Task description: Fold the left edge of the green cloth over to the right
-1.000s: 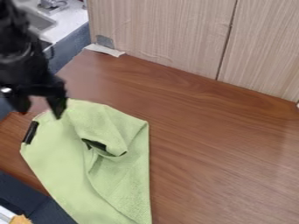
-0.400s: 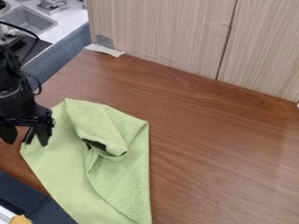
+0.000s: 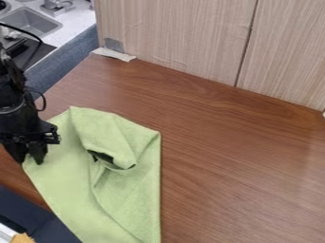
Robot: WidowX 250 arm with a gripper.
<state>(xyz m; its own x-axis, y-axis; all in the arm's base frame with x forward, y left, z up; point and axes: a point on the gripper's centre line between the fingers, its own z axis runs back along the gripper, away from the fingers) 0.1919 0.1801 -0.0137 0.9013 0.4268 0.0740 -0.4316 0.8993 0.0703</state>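
Camera view: at the left, the black gripper point(image 3: 29, 160) has its fingers drawn nearly together, pinching the left edge of the green cloth point(image 3: 127, 190). Folded over itself, the cloth lies on the left part of the brown wooden table point(image 3: 234, 161).

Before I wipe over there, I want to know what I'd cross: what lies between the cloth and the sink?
The camera view shows brown tabletop beside the cloth, then a blue-grey strip, then white counter around the sink.

a toy kitchen setup, shown by the grey sink point(image 3: 30, 22) and faucet point(image 3: 56, 4)
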